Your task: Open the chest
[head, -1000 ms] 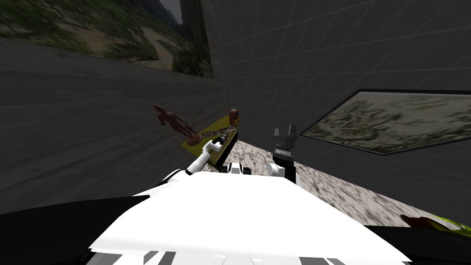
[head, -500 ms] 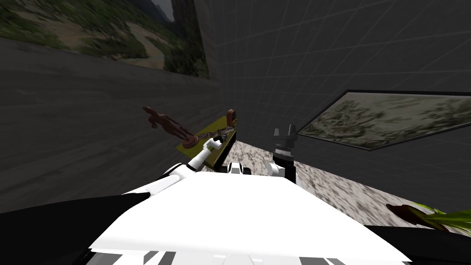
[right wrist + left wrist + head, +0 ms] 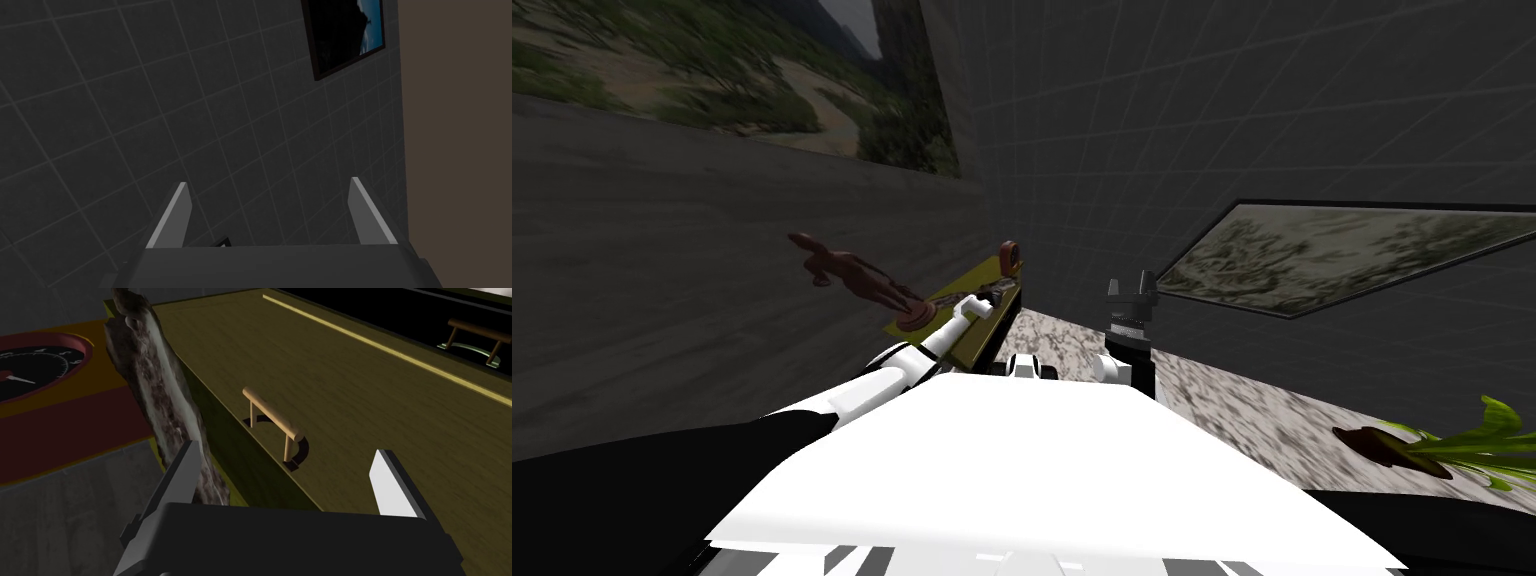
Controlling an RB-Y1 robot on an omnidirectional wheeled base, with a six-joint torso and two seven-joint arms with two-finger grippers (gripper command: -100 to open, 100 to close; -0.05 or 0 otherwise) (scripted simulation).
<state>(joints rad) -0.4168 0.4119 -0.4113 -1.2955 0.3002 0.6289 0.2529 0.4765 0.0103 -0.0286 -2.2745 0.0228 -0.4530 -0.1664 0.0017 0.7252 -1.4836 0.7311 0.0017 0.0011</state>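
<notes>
Just short of chest [image 3: 360,403] front, left gripper [image 3: 286,449] hovers, fingers spread wide, not touching wooden bar handle [image 3: 272,423] ahead. Chest olive, rigid, probably heavy; panel likely pulls stiffly, so take slim bar mid-span. Right gripper [image 3: 266,182], off chest's right, likewise spread

the chest [image 3: 380,403] front looks like matt, olive-yellow wood with a faint streaky grain. its handle [image 3: 272,415] is a smooth, pale wooden bar on two pegs. the mottled grey-brown piece [image 3: 160,388] looks rough and crusty, like bark or stone. the floor [image 3: 1232,400] is speckled like stone. the wall [image 3: 150,100] is dark matt tile.
</notes>
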